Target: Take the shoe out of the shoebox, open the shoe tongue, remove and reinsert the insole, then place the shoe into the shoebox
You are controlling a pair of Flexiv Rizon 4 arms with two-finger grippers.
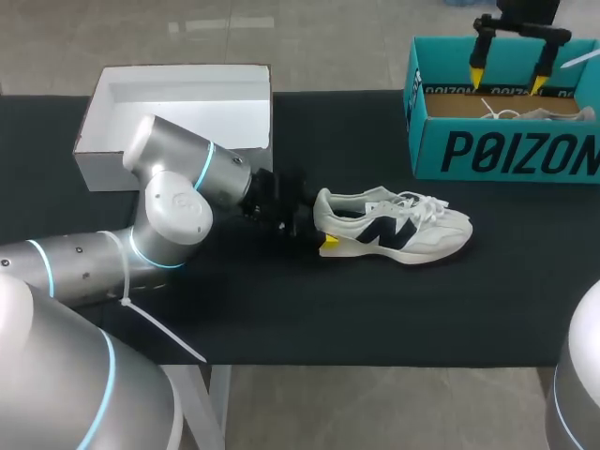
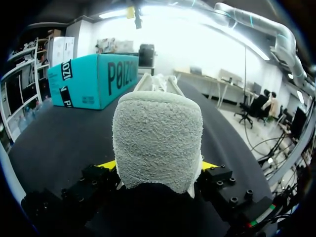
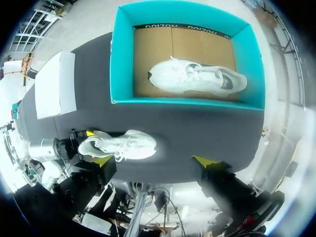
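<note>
The left gripper pinches the shoe only at its 9 o'clock heel, so a lift could let the toe sag and twist free.

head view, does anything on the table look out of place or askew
Nothing looks damaged or spilled. The white sneaker with a navy logo stands upright on the black table, heel clamped in the left gripper, its laces loose. The only oddity: a second white sneaker lies on its side in the teal cardboard shoebox.

White shoe with navy side mark; teal shoebox; black table
</note>
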